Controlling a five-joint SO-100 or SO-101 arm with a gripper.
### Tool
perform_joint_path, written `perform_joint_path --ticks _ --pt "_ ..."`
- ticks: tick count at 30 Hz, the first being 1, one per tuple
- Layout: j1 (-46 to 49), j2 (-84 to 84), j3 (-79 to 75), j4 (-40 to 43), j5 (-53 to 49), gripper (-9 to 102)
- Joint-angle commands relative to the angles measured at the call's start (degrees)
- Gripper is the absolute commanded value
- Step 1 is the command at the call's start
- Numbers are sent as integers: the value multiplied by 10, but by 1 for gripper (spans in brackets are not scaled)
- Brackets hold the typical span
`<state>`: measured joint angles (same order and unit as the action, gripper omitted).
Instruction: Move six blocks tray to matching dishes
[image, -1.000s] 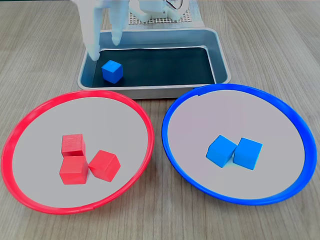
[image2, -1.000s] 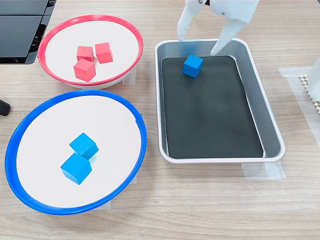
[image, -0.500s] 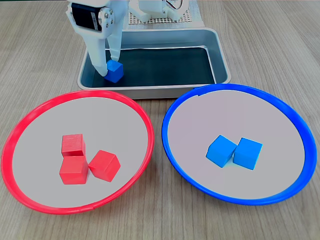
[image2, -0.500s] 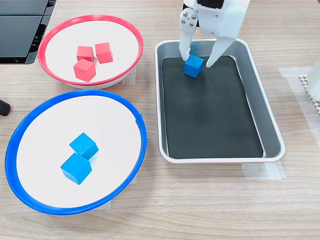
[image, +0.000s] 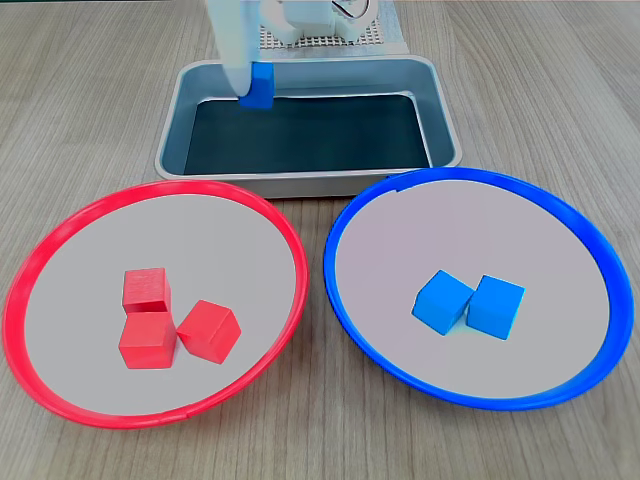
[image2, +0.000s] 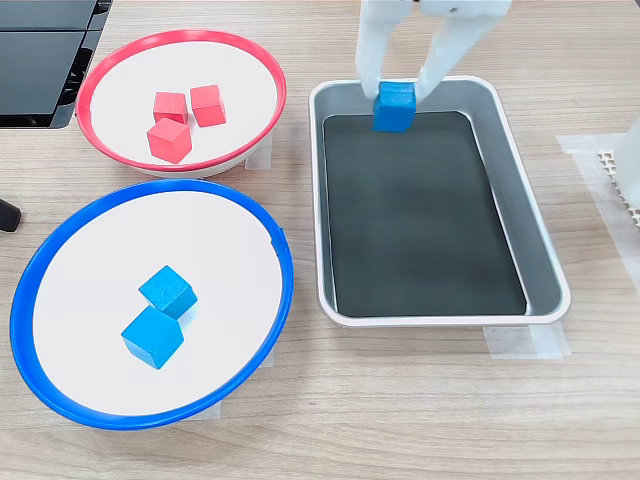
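Wood-grain surface (image2: 420, 420) carried everything; at the silver tray's (image2: 540, 250) twelve o'clock end, the tool (image2: 397, 100) pinched the last blue block (image2: 394, 107) by opposite flat faces: light, rigid, matte, probably unslippery.

Both fixed views are bright and evenly lit, the light soft and diffuse, seemingly from above; shadows are faint, the clearest a thin dark edge beneath the blue-rimmed dish (image2: 150, 200) and the red-rimmed dish (image2: 180, 40); the metal tray (image2: 520, 215) carries a mild sheen along its walls with no harsh glare; its dark bottom reads flat and matte; the wood grain and the cubes are sharp; the white gripper (image: 245, 85) is pale and slightly motion-blurred against the background.
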<state>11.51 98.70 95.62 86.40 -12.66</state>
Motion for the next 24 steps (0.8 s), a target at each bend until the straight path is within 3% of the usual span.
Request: perform_joint_path --ticks 1,3,10,12,15,18,21,24 --pt "-92 24 -90 -15 -58 0" --pt "-136 5 -111 -76 -62 0" --pt "-221 -119 -53 -455 -102 0" --pt "-229 -174 -52 -518 -131 4" --pt "-224 -207 -62 -531 -128 20" --pt "-216 -189 -35 -532 -140 26" --pt "-206 -124 26 -532 -177 23" --pt "-192 -23 108 -505 -247 11"
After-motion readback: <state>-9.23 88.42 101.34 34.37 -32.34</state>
